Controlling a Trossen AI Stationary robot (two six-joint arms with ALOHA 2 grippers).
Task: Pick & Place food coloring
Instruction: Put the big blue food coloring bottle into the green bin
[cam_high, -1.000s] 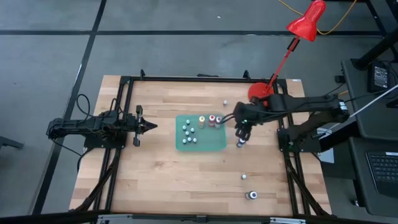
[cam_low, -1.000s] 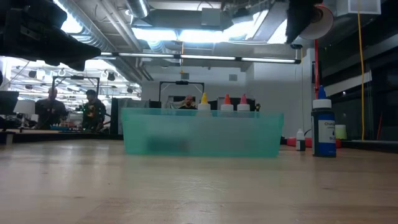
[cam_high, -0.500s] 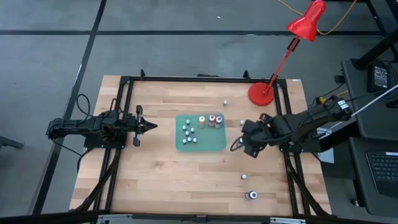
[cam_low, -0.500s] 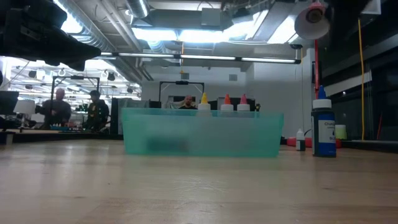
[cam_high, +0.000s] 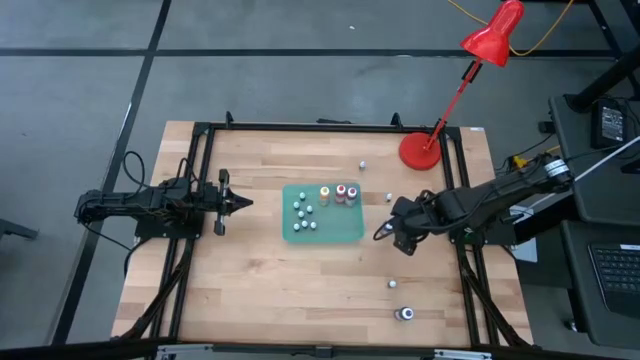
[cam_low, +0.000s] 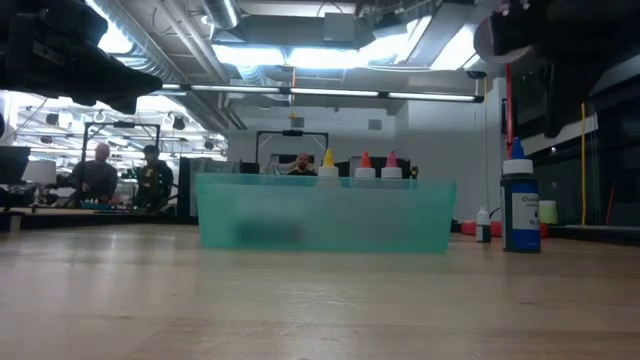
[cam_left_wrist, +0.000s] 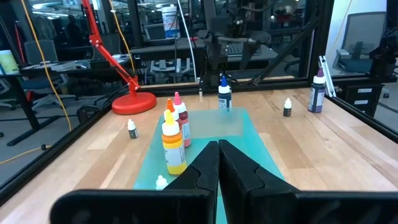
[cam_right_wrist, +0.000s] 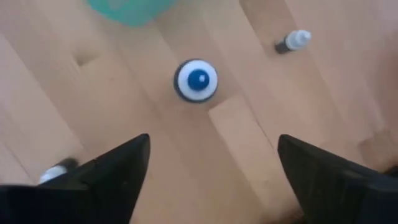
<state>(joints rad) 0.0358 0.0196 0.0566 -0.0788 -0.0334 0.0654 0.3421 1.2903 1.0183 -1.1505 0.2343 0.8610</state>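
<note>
Wooden table (cam_high: 260, 290) — red lamp (cam_high: 440, 100) beside green tray (cam_high: 345, 231).

A blue-centred white cap (cam_right_wrist: 197, 79) is seen between the right gripper's (cam_right_wrist: 208, 168) black fingers, over pale wood planks (cam_right_wrist: 242, 130). Beyond it, a translucent teal tray (cam_low: 325, 213) is shown holding bottles tipped yellow (cam_left_wrist: 172, 144), orange and pink. A red lamp (cam_high: 470, 70) is seen farther off.

My right gripper (cam_high: 384, 231) pulled back from the green tray (cam_high: 345, 232), arm swung toward lower right of frame, fingers now spread above blue-capped bottle (cam_right_wrist: 196, 79), left untouched on the wood.
</note>
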